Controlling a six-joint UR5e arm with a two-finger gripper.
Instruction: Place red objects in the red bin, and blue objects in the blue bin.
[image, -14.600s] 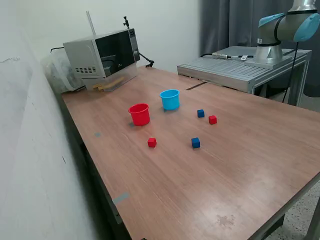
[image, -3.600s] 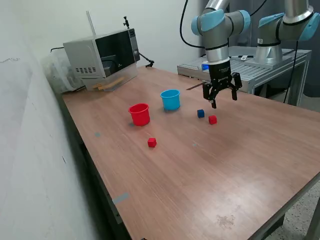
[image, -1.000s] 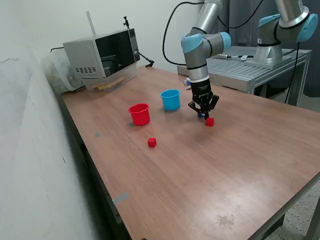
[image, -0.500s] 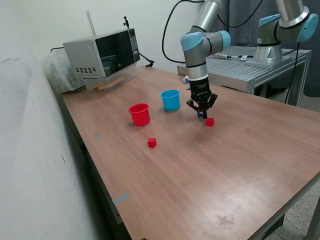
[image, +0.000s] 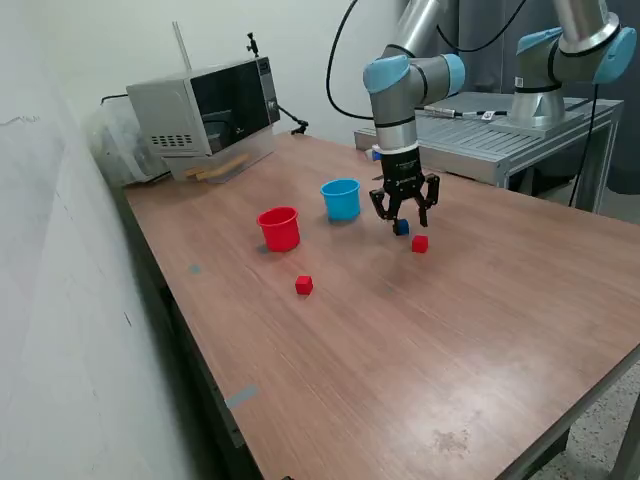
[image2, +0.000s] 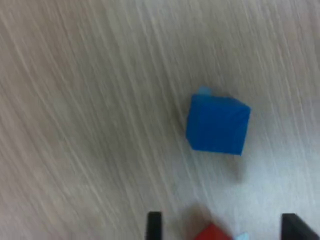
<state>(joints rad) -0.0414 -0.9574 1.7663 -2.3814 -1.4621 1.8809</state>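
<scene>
My gripper (image: 403, 213) hangs open just above a dark blue cube (image: 401, 228) on the table, fingers spread and empty. In the wrist view that blue cube (image2: 218, 125) lies on the wood, with the two fingertips (image2: 154, 227) wide apart at the picture's edge. A red cube (image: 420, 243) sits just to the exterior view's right of the blue one, and its corner (image2: 212, 233) shows between the fingertips. A second red cube (image: 303, 286) lies nearer the front. The red bin (image: 279, 228) and blue bin (image: 340, 199) stand upright to the exterior view's left of the gripper.
A microwave (image: 205, 103) stands at the back corner of the table by the wall. A second robot base (image: 545, 95) sits on a metal bench (image: 480, 135) behind the table. The table edge (image: 560, 425) runs along the front right.
The gripper has risen a little from the blue cube and its fingers have spread apart. The front blue cube seen long ago is gone from the table.
</scene>
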